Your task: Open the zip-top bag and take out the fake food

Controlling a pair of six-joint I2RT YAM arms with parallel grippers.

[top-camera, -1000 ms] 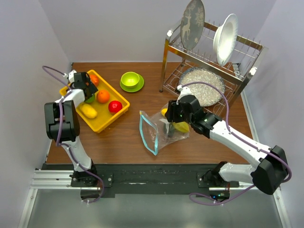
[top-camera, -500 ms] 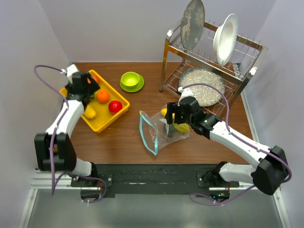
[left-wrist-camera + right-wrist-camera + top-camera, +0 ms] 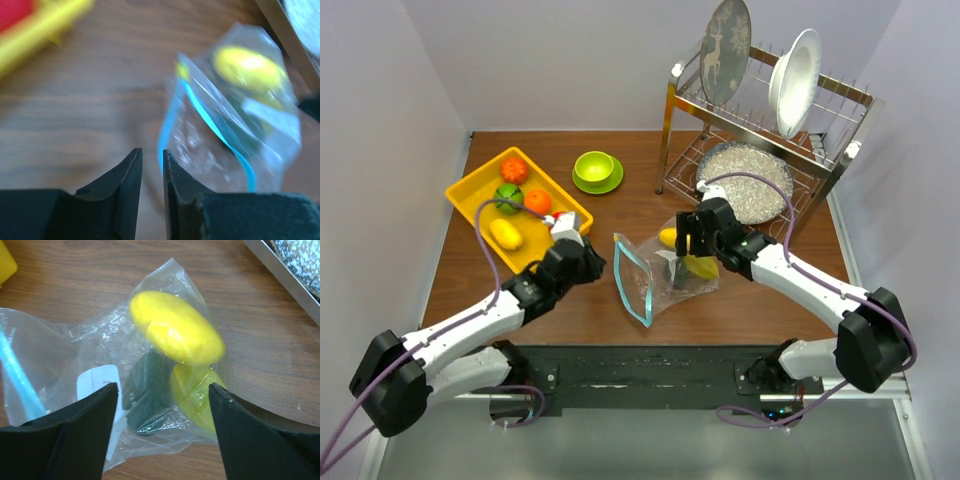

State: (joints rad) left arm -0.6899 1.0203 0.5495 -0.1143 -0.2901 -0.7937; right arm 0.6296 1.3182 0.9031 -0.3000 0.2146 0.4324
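Note:
The zip-top bag (image 3: 642, 285) lies mid-table, its teal zip strip (image 3: 210, 125) on the left side and its mouth gaping. Fake food sits in its right end: a yellow lemon-like piece (image 3: 175, 327), a yellow-green piece (image 3: 200, 395) and a dark green piece (image 3: 147, 390). My right gripper (image 3: 692, 245) hangs over that end, open wide (image 3: 163, 390), straddling the pieces without touching them. My left gripper (image 3: 592, 262) is just left of the bag's mouth, jaws drawn to a narrow slit (image 3: 152, 155) with only wood showing between them. More fake food (image 3: 538, 201) lies in the tray.
The yellow tray (image 3: 470, 185) sits at the back left, its corner near my left arm. A lime-green bowl on a saucer (image 3: 595, 168) stands behind the bag. A metal dish rack (image 3: 760, 130) with plates fills the back right, close behind my right gripper.
My left arm swung from over the yellow tray down to the bag's mouth side, and its jaws closed from wide to a slit. My right gripper opened wider above the bag.

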